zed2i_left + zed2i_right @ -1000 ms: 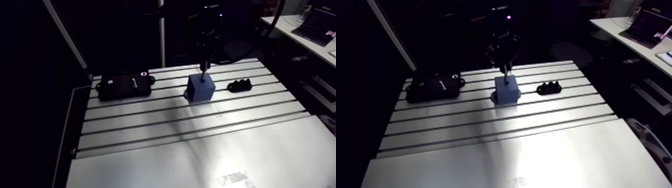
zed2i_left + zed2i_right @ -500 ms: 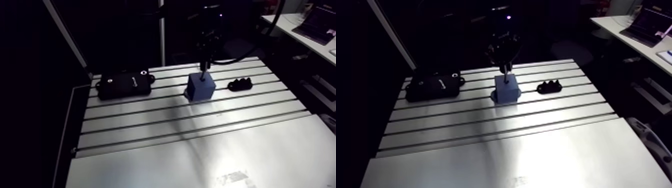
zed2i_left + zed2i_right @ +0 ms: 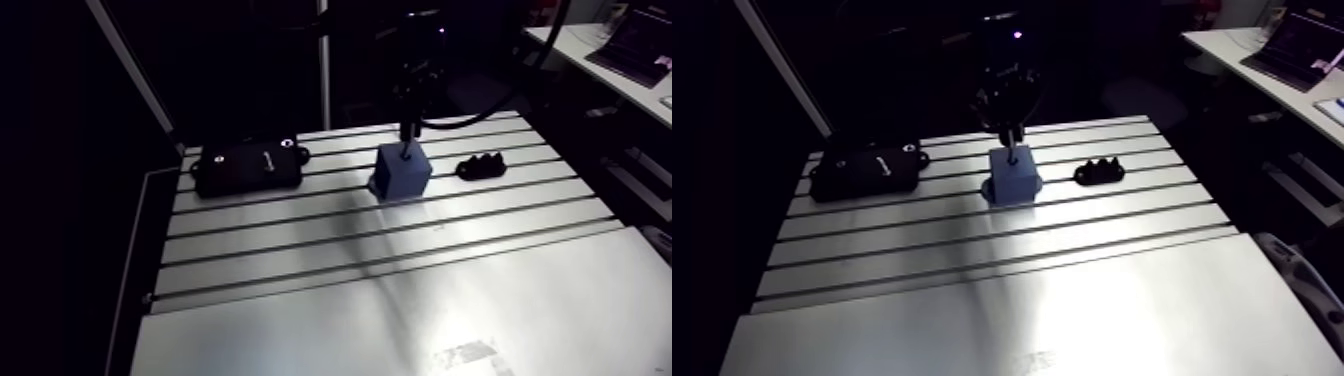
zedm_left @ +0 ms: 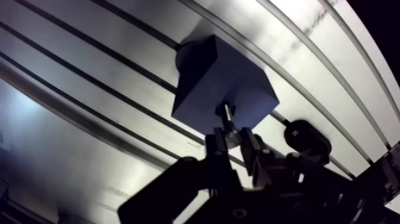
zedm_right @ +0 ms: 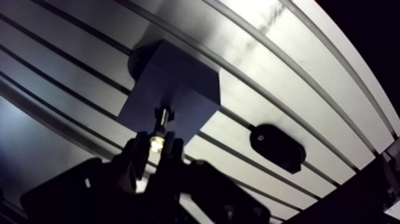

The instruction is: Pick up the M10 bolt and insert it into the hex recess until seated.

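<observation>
Gripping: the gripper (image 4: 233, 138) is clamped on the bolt (image 4: 226, 116). The head end is pinched between the two fingers and the shank sticks out ahead of them.
Bolt: in the arm view it hangs straight down from the gripper, upright. Its free end meets the top face of the block (image 4: 217, 71), near the middle.
Seating: can't tell. The bolt itself covers part of the spot where it meets the block, though the dark hole shows around it, and most of the shank is clear above the face.
Block: a dark blue cube standing on the table (image 3: 400, 290), in the back half, roughly mid-width. A darker rounded foot peeks out under one corner.
Box: a flat black box (image 3: 250, 167) at 9 o'clock from the block, well apart, with small lugs at its ends and a pale mark on the lid.
Black piece: a small ridged black piece (image 3: 482, 166) at 3 o'clock from the block, not touching it. In the wrist view it shows as a dark oval beside the gripper, lying across a slot.
Table: bare metal, slots running 9 to 3 across the back part, plain sheet at the 6 o'clock end.
</observation>
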